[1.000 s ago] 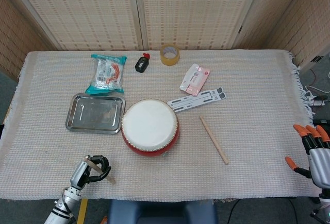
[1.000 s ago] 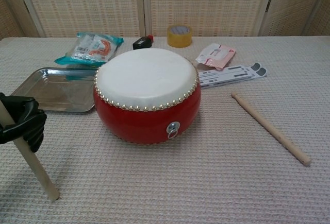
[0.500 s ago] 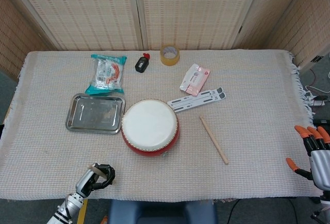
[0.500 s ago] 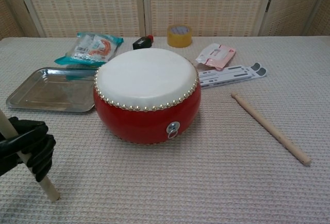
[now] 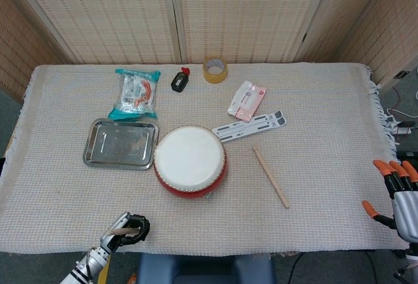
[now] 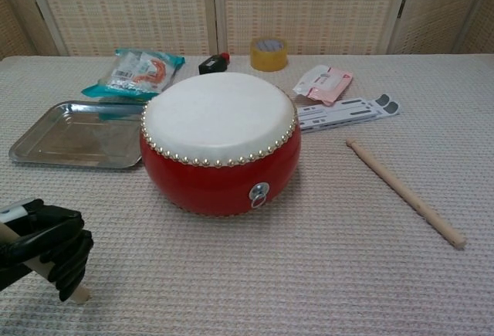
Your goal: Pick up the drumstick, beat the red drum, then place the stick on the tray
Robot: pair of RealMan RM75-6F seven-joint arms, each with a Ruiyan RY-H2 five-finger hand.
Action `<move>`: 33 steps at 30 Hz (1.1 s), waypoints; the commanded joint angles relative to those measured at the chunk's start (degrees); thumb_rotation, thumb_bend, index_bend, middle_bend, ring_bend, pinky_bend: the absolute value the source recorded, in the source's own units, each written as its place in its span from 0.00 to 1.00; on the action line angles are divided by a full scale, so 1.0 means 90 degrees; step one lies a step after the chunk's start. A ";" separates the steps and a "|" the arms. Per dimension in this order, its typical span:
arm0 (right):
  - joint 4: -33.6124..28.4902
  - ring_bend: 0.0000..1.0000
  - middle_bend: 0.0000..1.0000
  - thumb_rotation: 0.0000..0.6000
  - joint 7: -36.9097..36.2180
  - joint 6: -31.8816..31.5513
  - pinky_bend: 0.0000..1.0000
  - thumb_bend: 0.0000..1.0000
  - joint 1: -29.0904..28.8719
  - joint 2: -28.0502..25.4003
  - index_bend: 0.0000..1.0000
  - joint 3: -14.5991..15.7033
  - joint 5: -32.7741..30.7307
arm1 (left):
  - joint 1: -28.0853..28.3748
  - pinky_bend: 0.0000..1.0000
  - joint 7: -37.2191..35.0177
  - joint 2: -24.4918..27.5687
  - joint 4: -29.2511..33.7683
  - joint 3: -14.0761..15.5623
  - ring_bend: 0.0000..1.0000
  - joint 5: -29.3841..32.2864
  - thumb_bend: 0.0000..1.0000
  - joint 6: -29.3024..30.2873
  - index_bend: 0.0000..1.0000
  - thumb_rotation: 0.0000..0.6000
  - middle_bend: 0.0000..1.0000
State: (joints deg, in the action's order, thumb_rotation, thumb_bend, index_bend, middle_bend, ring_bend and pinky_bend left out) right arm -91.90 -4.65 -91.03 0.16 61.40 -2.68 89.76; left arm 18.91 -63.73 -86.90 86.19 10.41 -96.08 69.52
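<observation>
**Left hand grips a stick at the table's front edge**

Left hand (image 6: 42,247), black, sits low at the front-left edge of the table (image 5: 326,160), fingers curled around a drumstick (image 6: 77,293). Stick runs through the fist; its lower tip meets the cloth just below the hand in the chest view. Head view shows the same hand (image 5: 127,226) at the front edge, a short length of stick crossing it.

Right hand (image 5: 398,196) hangs off the table's right edge near the front-right corner. Orange-tipped fingers spread apart, nothing in them.

Red drum (image 6: 220,143), white skin up, stands near the table's middle, well clear of both hands. Tray (image 6: 73,131), bare metal, lies just left of the drum, close to touching.

A second stick (image 6: 405,191) lies loose on the cloth right of the drum, angled from near the drum toward the front-right.

Along the back edge: snack bag (image 5: 135,93) behind the tray, a small black item with a red cap (image 5: 180,79), tape roll (image 5: 215,70). Pink packet (image 5: 246,100) and a flat grey strip (image 5: 249,126) lie behind-right of the drum.
</observation>
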 commanded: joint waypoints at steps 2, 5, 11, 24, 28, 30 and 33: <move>-0.0009 0.02 0.14 1.00 0.0005 -0.0001 0.01 0.22 0.0000 -0.0004 0.13 -0.0001 0.0003 | -0.0010 0.63 0.0073 -0.0143 -0.0112 -0.0037 0.67 0.0124 0.33 -0.0060 0.77 0.47 0.73; -0.0015 0.02 0.14 1.00 0.0009 -0.0006 0.01 0.22 0.0002 -0.0009 0.13 -0.0006 -0.0001 | -0.0011 0.63 0.0153 -0.0226 -0.0199 -0.0040 0.67 0.0171 0.33 -0.0101 0.77 0.48 0.74; -0.0007 0.02 0.14 1.00 0.0004 -0.0006 0.01 0.22 0.0010 -0.0003 0.13 -0.0009 -0.0015 | -0.0015 0.64 0.0295 -0.0329 -0.0331 -0.0028 0.68 0.0192 0.33 -0.0127 0.79 0.49 0.75; 0.0012 0.02 0.14 1.00 -0.0005 -0.0065 0.01 0.22 0.0030 0.0001 0.14 -0.0025 0.0004 | 0.0021 0.76 0.0395 -0.0542 -0.0532 -0.0032 0.80 0.0219 0.33 -0.0203 0.87 0.67 0.87; 0.0025 0.02 0.14 1.00 -0.0012 -0.0073 0.01 0.22 0.0027 0.0012 0.14 -0.0029 0.0017 | 0.0043 0.80 0.0401 -0.0566 -0.0581 -0.0023 0.84 0.0197 0.33 -0.0210 0.88 0.70 0.91; 0.0033 0.02 0.14 1.00 -0.0017 -0.0082 0.01 0.22 0.0025 0.0017 0.14 -0.0033 0.0027 | 0.0052 0.83 0.0418 -0.0600 -0.0633 -0.0025 0.85 0.0201 0.33 -0.0222 0.89 0.83 0.93; 0.0043 0.02 0.14 1.00 -0.0028 -0.0098 0.02 0.22 0.0026 0.0021 0.14 -0.0037 0.0041 | 0.0050 0.88 0.0505 -0.0673 -0.0733 -0.0044 0.88 0.0235 0.33 -0.0241 0.91 0.99 0.95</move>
State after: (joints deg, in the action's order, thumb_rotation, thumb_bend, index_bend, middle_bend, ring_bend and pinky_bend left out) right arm -91.52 -4.89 -91.91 0.39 61.59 -3.01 90.13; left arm 19.36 -59.54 -92.70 79.91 10.10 -94.10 67.43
